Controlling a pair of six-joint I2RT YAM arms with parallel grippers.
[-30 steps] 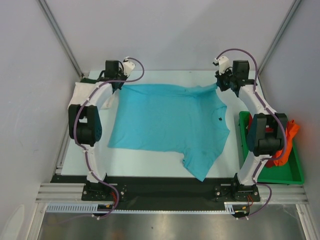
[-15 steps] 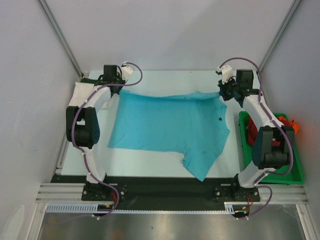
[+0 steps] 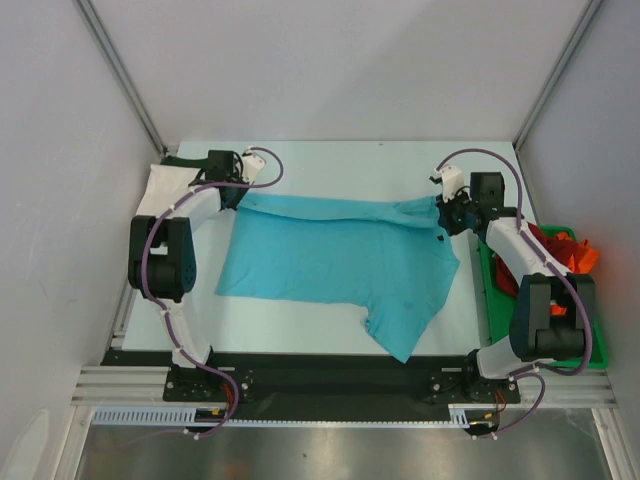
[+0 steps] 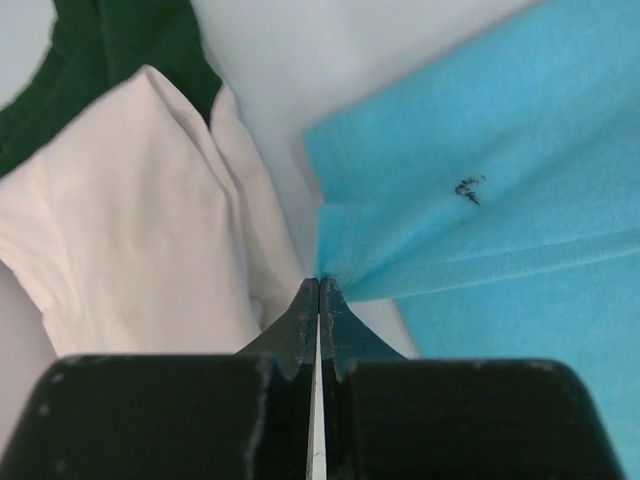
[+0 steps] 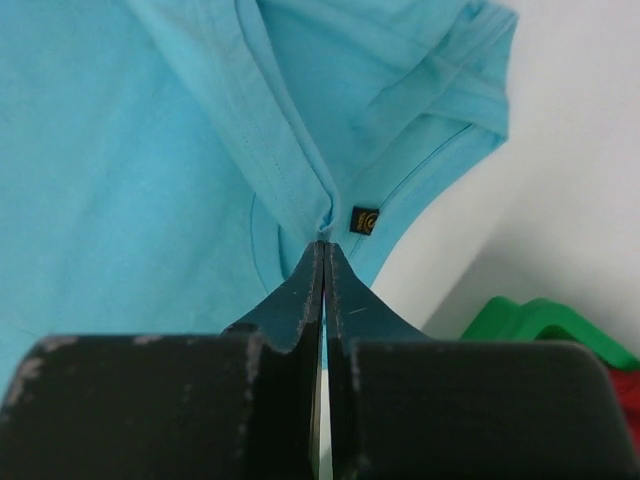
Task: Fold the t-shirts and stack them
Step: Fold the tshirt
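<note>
The turquoise t-shirt lies spread across the table, its far edge lifted and folded over toward the near side. My left gripper is shut on its far left corner. My right gripper is shut on its far right corner, beside a small black label. A white t-shirt and a dark green t-shirt lie bunched at the far left; both also show in the left wrist view, white and dark green. A red t-shirt and an orange t-shirt lie in the tray.
A flat green tray stands along the table's right edge, its corner showing in the right wrist view. Grey walls close in the back and both sides. A black strip runs along the near edge between the arm bases.
Both grippers have pulled the shirt's far edge toward the near side, folding it over the body. The right arm has shifted toward the near end of the tray, baring more of the red and orange shirts.
</note>
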